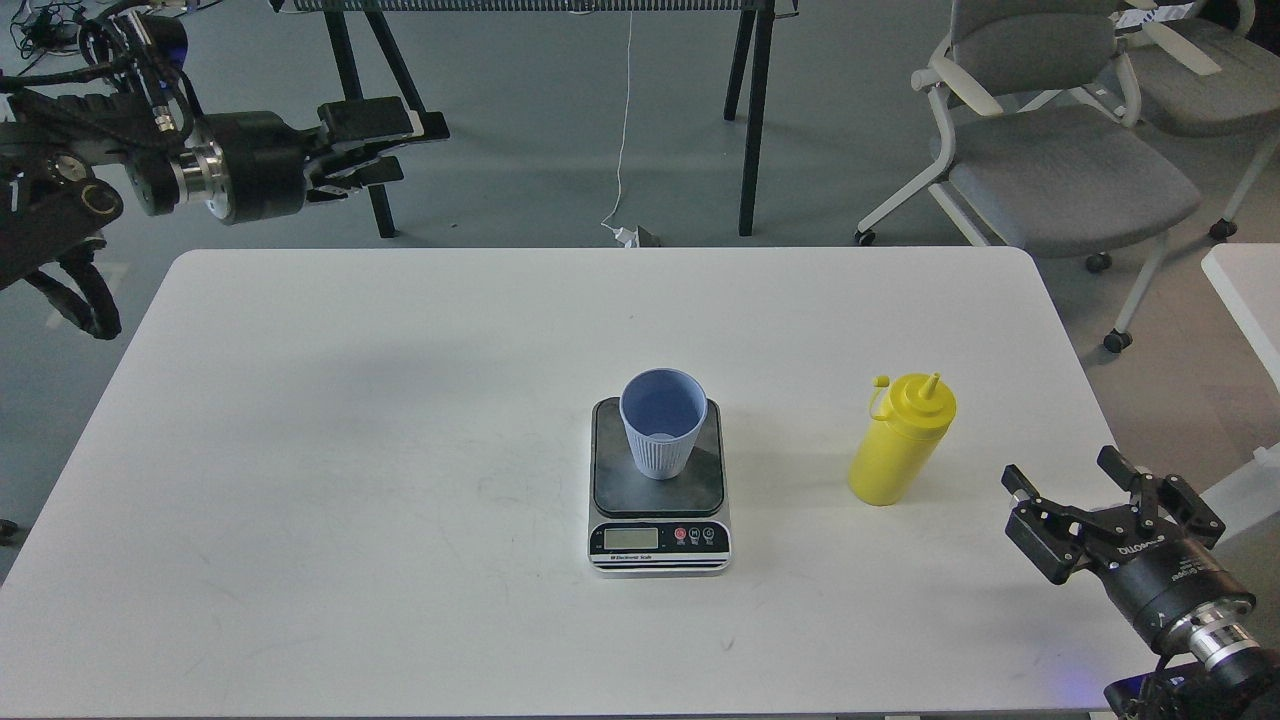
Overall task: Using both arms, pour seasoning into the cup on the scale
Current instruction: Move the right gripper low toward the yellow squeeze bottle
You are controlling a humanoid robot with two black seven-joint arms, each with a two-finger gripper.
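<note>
The yellow seasoning bottle [899,441] stands upright on the white table [350,400], right of the middle, its small cap hanging off to the left of the nozzle. The pale blue-grey ribbed cup [661,421] stands upright on the dark platform of the scale [658,500]; it looks empty. My right gripper [1065,478] is open and empty, low over the table's front right, well to the right of and nearer than the bottle. My left gripper [415,146] is open and empty, raised beyond the table's far left corner.
Black legs of another table [752,120] stand beyond the far edge, with a white cable [623,130] hanging to the floor. Grey office chairs [1050,150] stand at the back right. A second white table corner [1245,290] shows at the right edge.
</note>
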